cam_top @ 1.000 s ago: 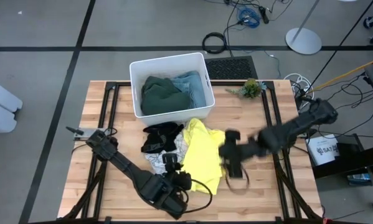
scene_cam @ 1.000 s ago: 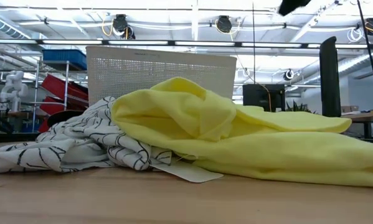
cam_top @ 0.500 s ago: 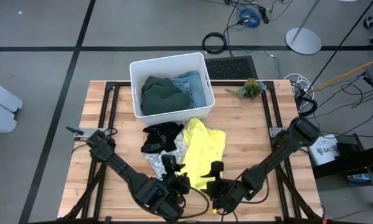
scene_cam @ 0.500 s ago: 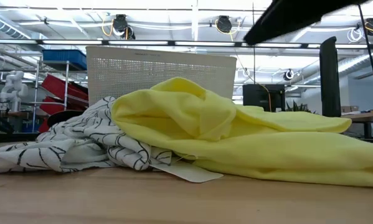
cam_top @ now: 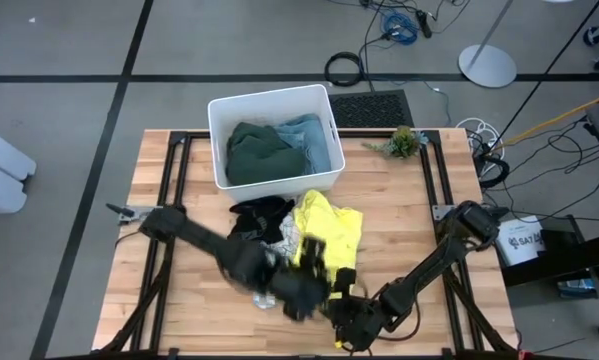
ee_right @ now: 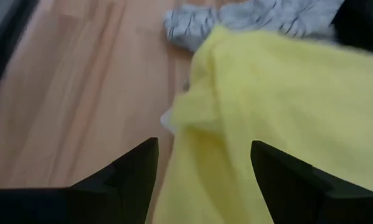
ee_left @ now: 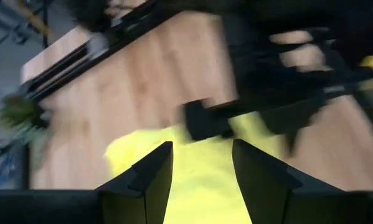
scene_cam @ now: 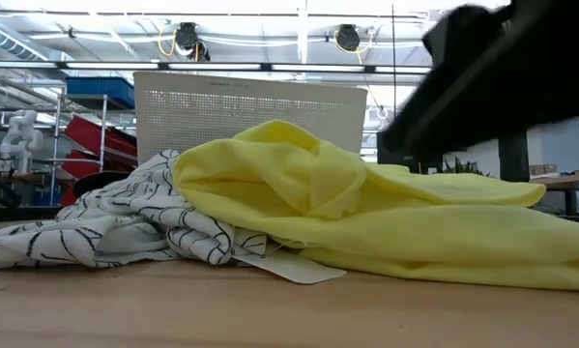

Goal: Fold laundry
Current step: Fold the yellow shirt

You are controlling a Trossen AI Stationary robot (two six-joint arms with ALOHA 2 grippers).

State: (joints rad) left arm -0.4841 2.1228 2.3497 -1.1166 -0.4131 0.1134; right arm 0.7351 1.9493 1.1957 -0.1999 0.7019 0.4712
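A bright yellow garment point(cam_top: 331, 232) lies crumpled mid-table, partly over a white, grey-patterned garment point(cam_top: 279, 240) with a black one point(cam_top: 257, 214) beside it. Dark green point(cam_top: 257, 152) and light blue point(cam_top: 311, 140) garments sit in the white bin point(cam_top: 219, 112). My left gripper point(ee_left: 202, 146) is open above the yellow garment point(ee_left: 192, 180). My right gripper point(ee_right: 203, 146) is open, low over that garment's near edge point(ee_right: 248, 106), and touches nothing that shows. In the high view, the left gripper point(cam_top: 314, 262) is blurred and the right gripper point(cam_top: 344, 312) is close to it.
The bin stands at the far middle of the table. A small green plant point(cam_top: 403, 140) sits at the far right. Bare wood point(cam_top: 409, 230) lies right of the yellow garment. In the low view, a blurred dark arm point(scene_cam: 502, 77) hangs above the yellow garment point(scene_cam: 366, 222).
My right gripper has swept down from above the table's right middle toward the near edge, ending beside the yellow garment's near end. My left gripper has risen and moved a little to the right, over the yellow garment, turning as it went. The garments have stayed put.
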